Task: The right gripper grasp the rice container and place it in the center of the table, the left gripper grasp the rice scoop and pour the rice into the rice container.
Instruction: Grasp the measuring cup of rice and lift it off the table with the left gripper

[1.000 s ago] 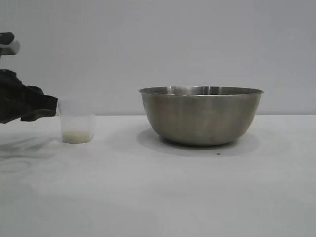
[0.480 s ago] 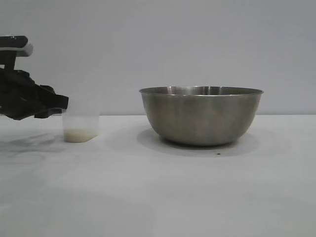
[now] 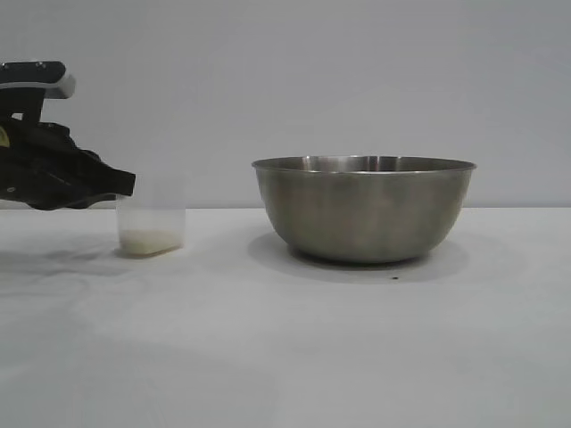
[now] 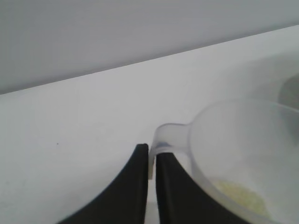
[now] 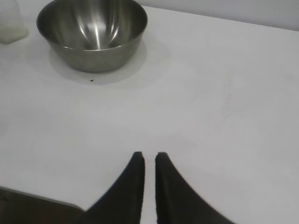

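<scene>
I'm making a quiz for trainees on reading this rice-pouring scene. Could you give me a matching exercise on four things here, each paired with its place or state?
Things:
1. rice scoop
2. rice container
3. left gripper
4. right gripper

States:
A. holds nothing, fingers nearly together above bare table
B. empty inside, standing mid-table
C. shut on a loop handle
D. translucent, thin layer of rice at its bottom

Pairs: 1-D, 2-B, 3-C, 4-A

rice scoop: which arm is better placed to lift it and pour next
Left. Its end effector is shut on the rice scoop handle beside the steel bowl; the right end effector is apart from both, holding nothing.
</scene>
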`<action>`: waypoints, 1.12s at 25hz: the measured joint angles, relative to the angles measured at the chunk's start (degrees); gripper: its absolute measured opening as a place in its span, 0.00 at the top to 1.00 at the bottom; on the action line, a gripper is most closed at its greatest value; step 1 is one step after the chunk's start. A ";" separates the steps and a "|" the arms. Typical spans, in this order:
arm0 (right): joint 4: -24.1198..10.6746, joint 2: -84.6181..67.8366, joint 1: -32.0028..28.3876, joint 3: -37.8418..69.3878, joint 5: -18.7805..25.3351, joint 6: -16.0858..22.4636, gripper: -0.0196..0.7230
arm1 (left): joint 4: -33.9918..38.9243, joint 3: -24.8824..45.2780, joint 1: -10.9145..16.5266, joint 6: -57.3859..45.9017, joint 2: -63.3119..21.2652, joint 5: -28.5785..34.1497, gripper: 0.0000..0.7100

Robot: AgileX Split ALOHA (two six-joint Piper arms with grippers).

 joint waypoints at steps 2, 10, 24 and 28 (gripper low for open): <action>0.00 0.00 0.00 0.00 0.00 0.00 0.90 | 0.00 0.00 0.00 0.42 0.00 -1.14 1.00; 0.00 0.00 0.00 0.00 0.00 0.00 0.90 | 0.09 0.00 0.00 0.69 0.00 -2.73 1.00; 0.00 0.00 0.00 0.00 0.00 0.00 0.90 | 2.70 -0.70 0.00 5.25 -5.63 -2.73 1.00; 0.00 0.00 0.00 0.00 0.00 0.00 0.90 | 4.86 -3.16 0.00 6.21 -6.94 -2.73 1.00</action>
